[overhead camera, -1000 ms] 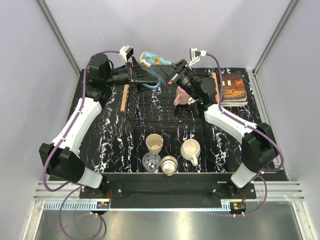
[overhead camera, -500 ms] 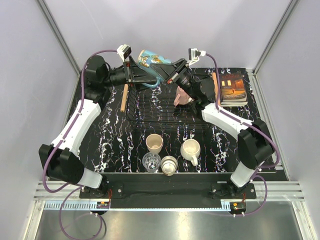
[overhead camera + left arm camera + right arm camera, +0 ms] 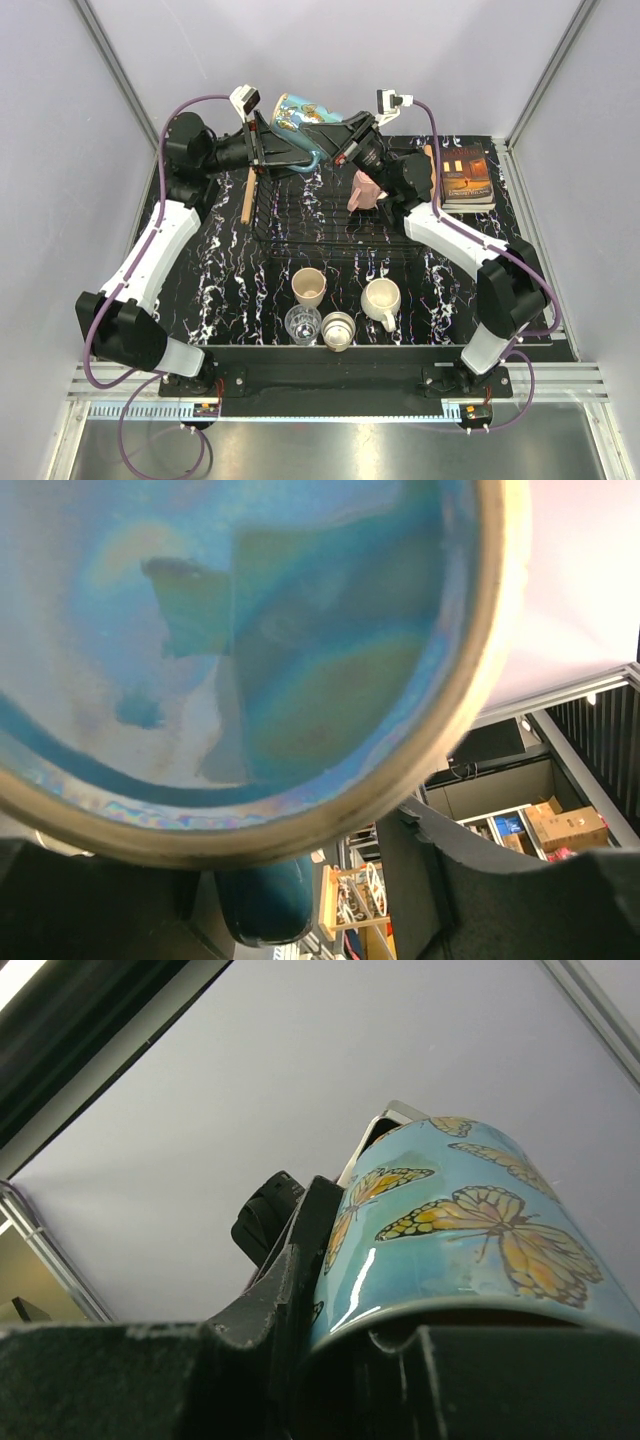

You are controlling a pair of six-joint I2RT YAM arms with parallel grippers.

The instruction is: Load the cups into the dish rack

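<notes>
Top external view: the blue mug [image 3: 300,115] is held aloft above the far edge of the dish rack [image 3: 330,225], clenched by the right gripper [image 3: 333,138]; whether the left gripper [image 3: 290,148] grips it cannot be told. If released early, it could be dropped and chipped

Blue butterfly mug [image 3: 298,116] aloft, tilted, over black wire dish rack's [image 3: 320,232] far edge; pink mug [image 3: 365,191] tipped inside, far right; cream cup [image 3: 309,287], white mug [image 3: 381,300], glass tumbler [image 3: 302,323], pale cup [image 3: 338,330] upright nearer.
</notes>
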